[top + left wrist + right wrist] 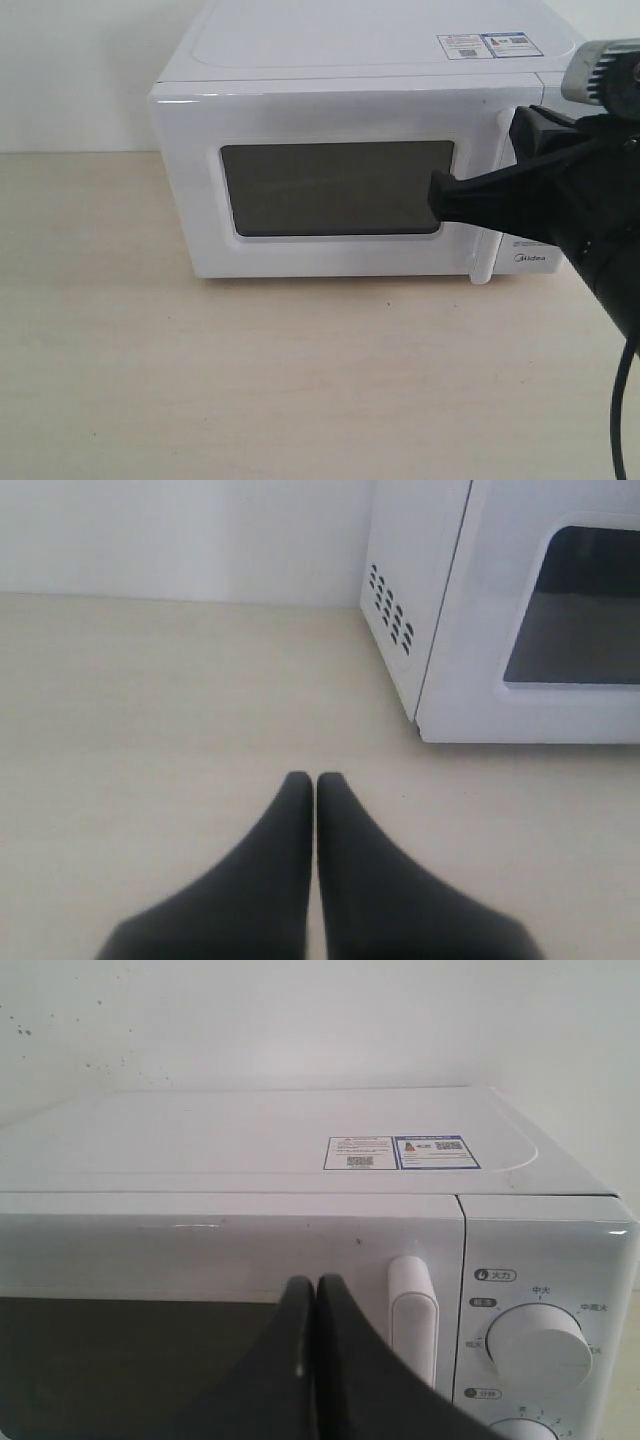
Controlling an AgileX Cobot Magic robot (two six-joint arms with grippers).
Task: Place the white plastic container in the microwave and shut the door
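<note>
Left gripper (316, 780) is seen pressed together, nothing pinched, over the table (150, 700) beside the microwave (330, 100). Door (330, 258) is shut flush; the dark window (335, 188) is not seen through, so the container cannot be located. Two QR stickers (488, 45) are stuck on top, print too small to read. Midea logo (531, 264) is printed to the right of the handle's lower end; "火力" (497, 1275) is marked above the upper knob (540, 1345). Right gripper (437, 200) is pressed together, empty, at the window's right edge.
</note>
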